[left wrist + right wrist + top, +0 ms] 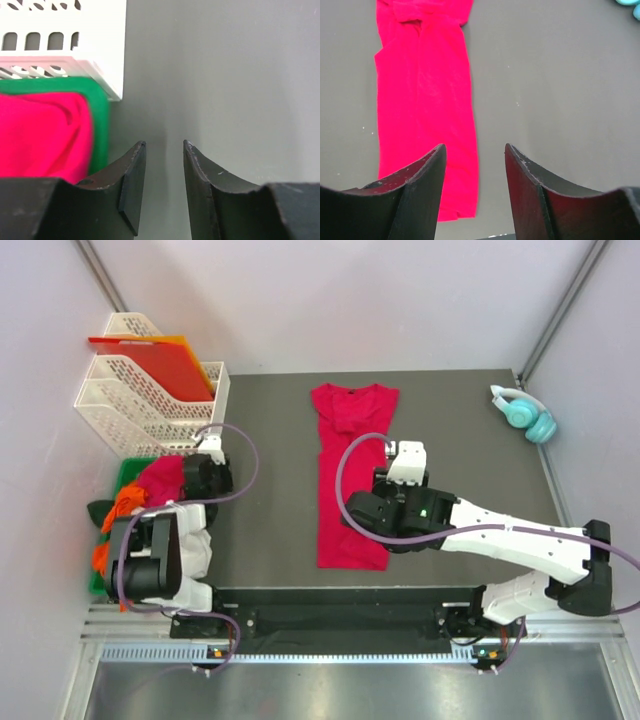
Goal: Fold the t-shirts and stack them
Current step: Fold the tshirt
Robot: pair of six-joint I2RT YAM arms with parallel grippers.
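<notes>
Lying mid bench (270, 490): red shirt (350, 475), a narrow strip. Hovering at its right edge: right gripper (475, 155), apart, empty. By left edge: left gripper (164, 150), apart.

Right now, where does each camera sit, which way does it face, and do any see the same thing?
Top external: above and behind the robot, looking down on the table; left arm and right arm show.
Left wrist: on the left arm, facing the white basket and green bin past its open left hand.
Right wrist: on the right arm, facing the red t-shirt past its open right hand.
Shared: top and right wrist both show that t-shirt.
</notes>
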